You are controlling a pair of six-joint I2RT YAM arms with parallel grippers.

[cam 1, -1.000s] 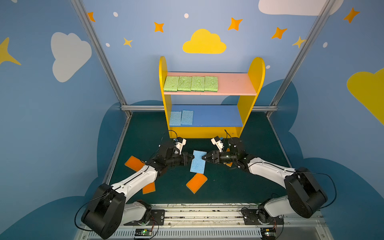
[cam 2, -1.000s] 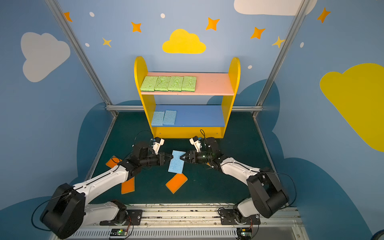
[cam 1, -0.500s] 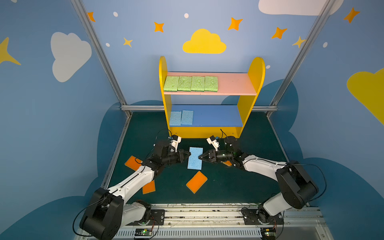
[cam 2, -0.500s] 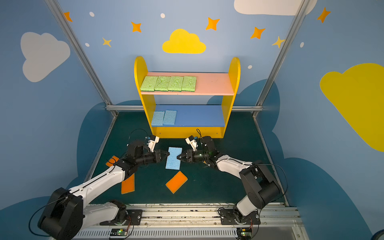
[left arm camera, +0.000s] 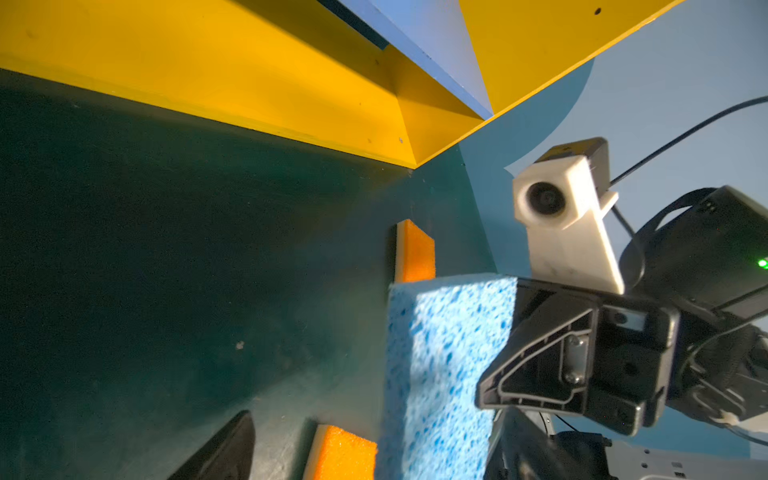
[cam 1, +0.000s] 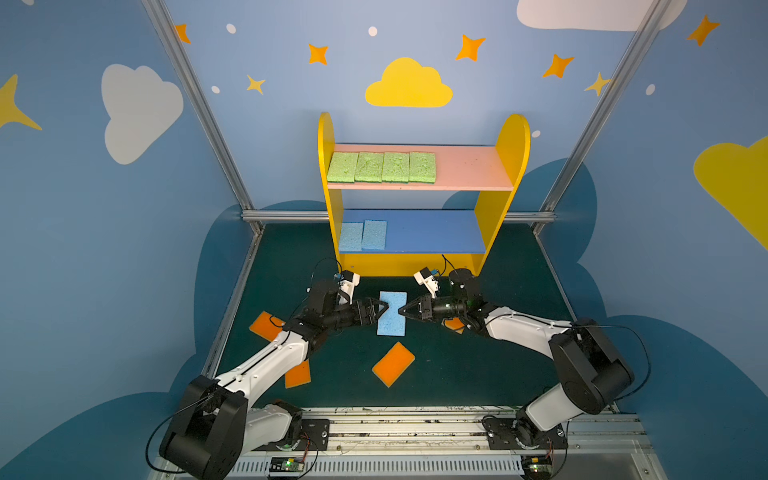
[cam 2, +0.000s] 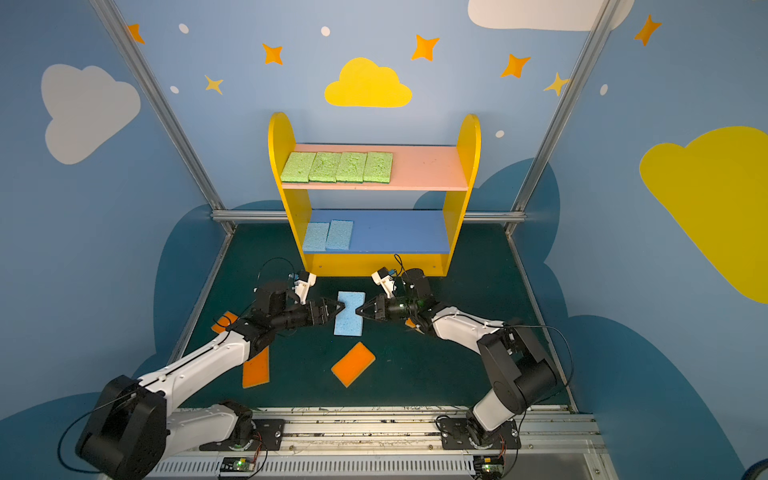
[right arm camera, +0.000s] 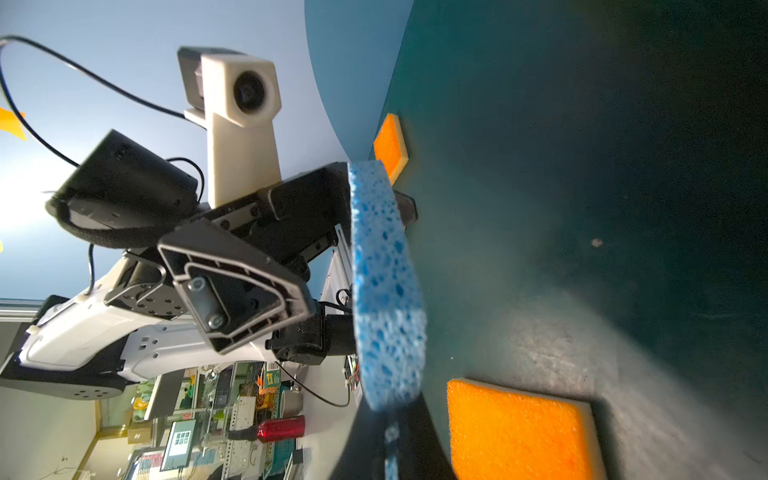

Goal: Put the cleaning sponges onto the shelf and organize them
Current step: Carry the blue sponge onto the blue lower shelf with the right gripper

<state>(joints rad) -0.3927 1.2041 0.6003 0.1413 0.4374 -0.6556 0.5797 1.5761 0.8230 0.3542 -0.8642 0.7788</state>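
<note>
As seen from above, shows a light blue sponge held clear of the dark green counter, midway between two robot arms and just short of the shelf. Lies broad face up, long axis pointing toward the shelf, crosswise to the line joining the two grippers. Gripped at its right long edge by the right gripper, fingers closed tight on the foam. Bracketed at the opposite edge by the left gripper, fingers spread apart, one to each broad face; possibly grazing the foam, possibly clear of it, too blurred in the wrist views to settle.

Right arm reaching in low from the right, forearm near level, fingers aimed leftward at the middle. Left arm mirroring that pose from the left.

Ahead and higher: the blue board, bare except for two light blue sponges side by side at its left end in both top views, long axes running front to back like the held one. Likely next: left gripper drawing back, then right arm lifting the sponge forward onto the bare stretch just beside that pair, with little turning needed. Risk, by judgement: snagging on the spread left fingers.

Above, pink board with four green sponges in a tidy row. On the counter, orange sponges lying loose, one near the held sponge on the robot's side, others partly hidden under the arms.
</note>
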